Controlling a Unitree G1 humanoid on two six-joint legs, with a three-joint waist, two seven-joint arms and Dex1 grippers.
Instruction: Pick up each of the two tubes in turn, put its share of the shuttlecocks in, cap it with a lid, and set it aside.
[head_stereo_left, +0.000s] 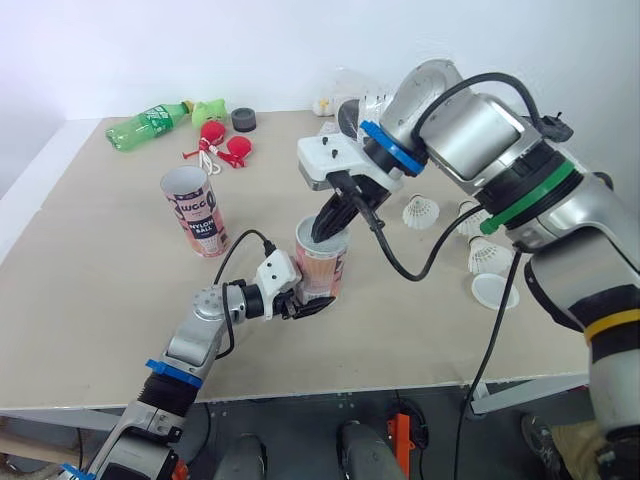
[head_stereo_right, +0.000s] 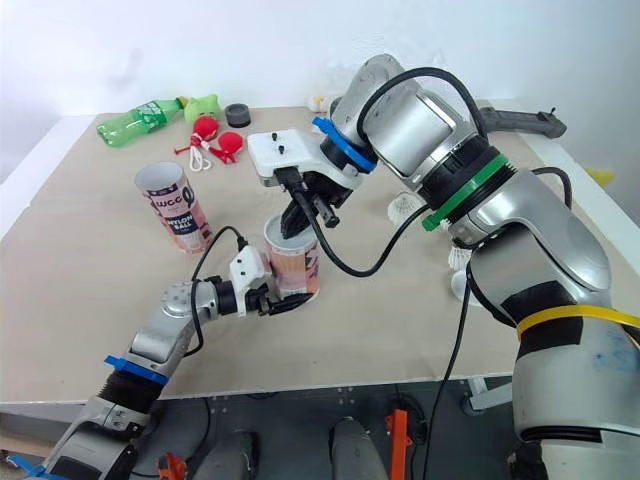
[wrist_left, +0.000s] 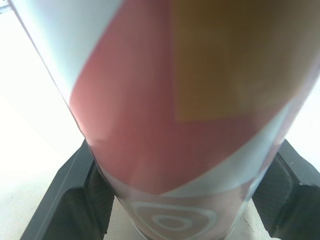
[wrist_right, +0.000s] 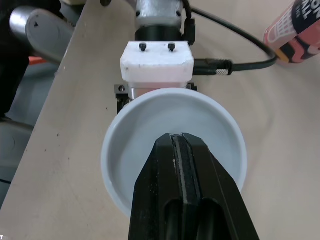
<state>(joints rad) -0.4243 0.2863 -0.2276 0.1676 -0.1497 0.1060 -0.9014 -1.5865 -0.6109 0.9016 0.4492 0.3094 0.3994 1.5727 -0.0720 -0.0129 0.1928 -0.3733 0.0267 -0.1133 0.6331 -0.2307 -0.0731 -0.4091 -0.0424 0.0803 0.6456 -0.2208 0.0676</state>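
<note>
At frame centre, the left gripper (head_stereo_left: 304, 304) clamps the tube (head_stereo_left: 324, 268) low down. The right gripper (head_stereo_left: 323, 233), fingers pressed together, presses on its white lid.

Glossy paper tube (head_stereo_left: 322, 268) — matt wooden table (head_stereo_left: 90, 290).

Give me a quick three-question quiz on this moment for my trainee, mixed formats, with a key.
1. True or false: the left gripper grips the nearer tube close to its base.
2. The right gripper, at that tube's mouth, has its fingers: A) spread wide, B) shut together, C) around the green bottle.
3. Fill in: the second tube stands ___ on the table, mouth open.
Key: 1 true; 2 B; 3 upright.
</note>
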